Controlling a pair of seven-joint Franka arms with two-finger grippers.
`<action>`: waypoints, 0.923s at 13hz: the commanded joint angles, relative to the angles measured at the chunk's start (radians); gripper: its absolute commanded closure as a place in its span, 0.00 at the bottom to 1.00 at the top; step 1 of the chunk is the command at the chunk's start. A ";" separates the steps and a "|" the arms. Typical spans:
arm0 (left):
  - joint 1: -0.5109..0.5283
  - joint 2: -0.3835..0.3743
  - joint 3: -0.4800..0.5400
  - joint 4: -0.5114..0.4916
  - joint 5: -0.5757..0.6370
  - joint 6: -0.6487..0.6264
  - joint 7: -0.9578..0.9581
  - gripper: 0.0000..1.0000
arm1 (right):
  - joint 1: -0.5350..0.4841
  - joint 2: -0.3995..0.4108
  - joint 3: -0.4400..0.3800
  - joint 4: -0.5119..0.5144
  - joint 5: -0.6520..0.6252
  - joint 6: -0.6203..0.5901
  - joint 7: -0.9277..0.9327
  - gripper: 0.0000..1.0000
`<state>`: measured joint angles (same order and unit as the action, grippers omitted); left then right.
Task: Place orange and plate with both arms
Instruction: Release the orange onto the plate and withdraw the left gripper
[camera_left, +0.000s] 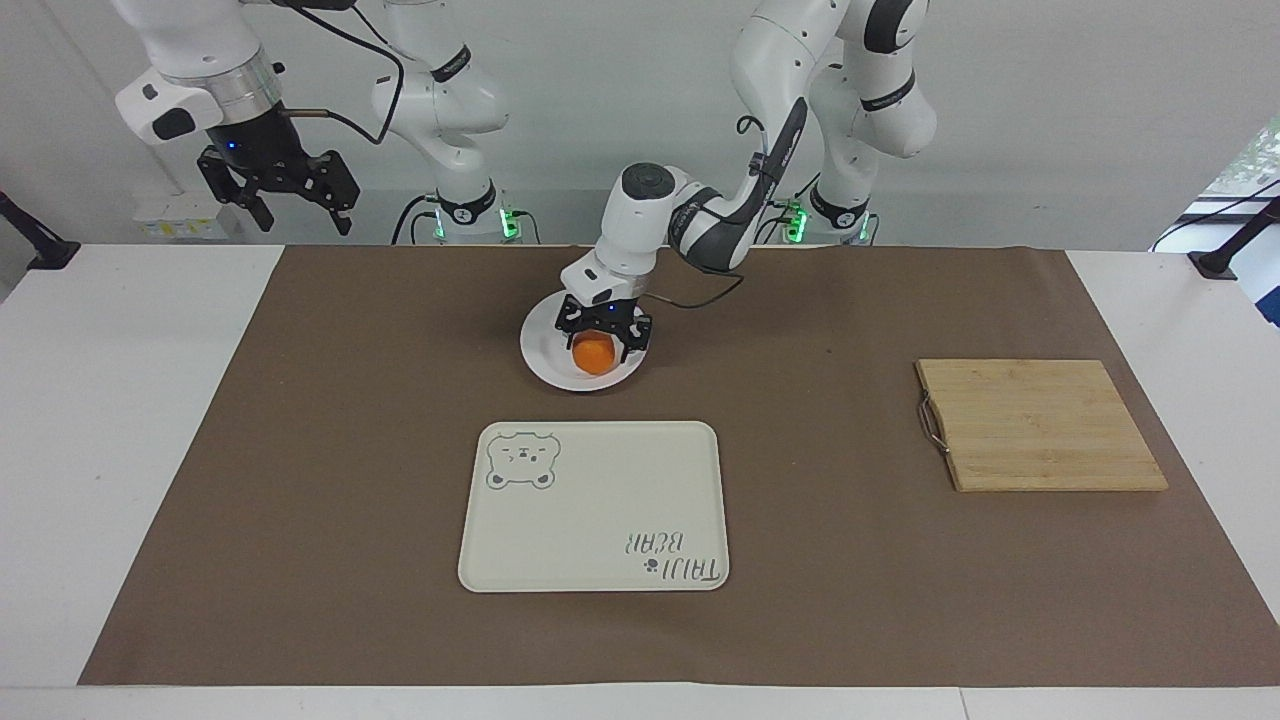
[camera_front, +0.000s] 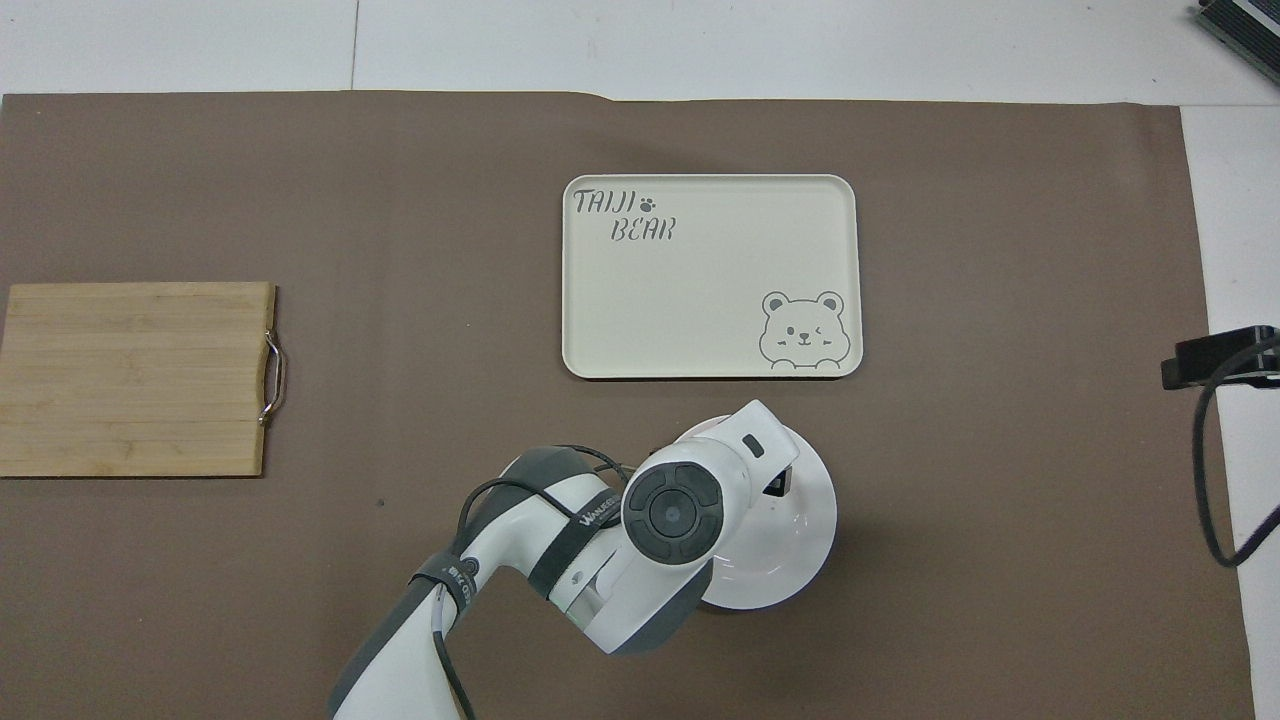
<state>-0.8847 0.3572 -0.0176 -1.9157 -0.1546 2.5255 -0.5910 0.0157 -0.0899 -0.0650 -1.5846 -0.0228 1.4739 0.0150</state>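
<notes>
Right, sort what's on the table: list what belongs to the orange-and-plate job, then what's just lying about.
Part of the job:
- orange, on the plate
- plate
- left gripper, open, around the orange
- right gripper, open, waiting raised at its own end

Lying about:
- bear-print tray
- wooden cutting board

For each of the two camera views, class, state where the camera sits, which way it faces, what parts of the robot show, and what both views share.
Facing view: high across the table, looking at the robots; both arms show, left gripper open over the orange on the plate, right gripper waiting raised.
Overhead view: above the robots' end, looking steeply down; the left arm shows, covering the orange, and part of the right gripper at the right edge.
Shared: plate, tray, cutting board, seen half a turn apart.
</notes>
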 joint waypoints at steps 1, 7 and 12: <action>-0.002 -0.035 0.016 -0.003 -0.014 -0.066 0.014 0.00 | -0.011 -0.016 0.005 -0.026 0.029 0.019 0.014 0.00; 0.171 -0.245 0.027 -0.006 0.018 -0.422 0.072 0.00 | -0.014 -0.031 -0.002 -0.098 0.116 0.031 0.014 0.00; 0.479 -0.371 0.027 -0.011 0.056 -0.530 0.339 0.00 | 0.012 -0.022 0.005 -0.341 0.222 0.306 -0.012 0.00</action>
<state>-0.5103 0.0411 0.0225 -1.8986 -0.1306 2.0280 -0.3364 0.0208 -0.0918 -0.0700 -1.7849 0.1598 1.6566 0.0148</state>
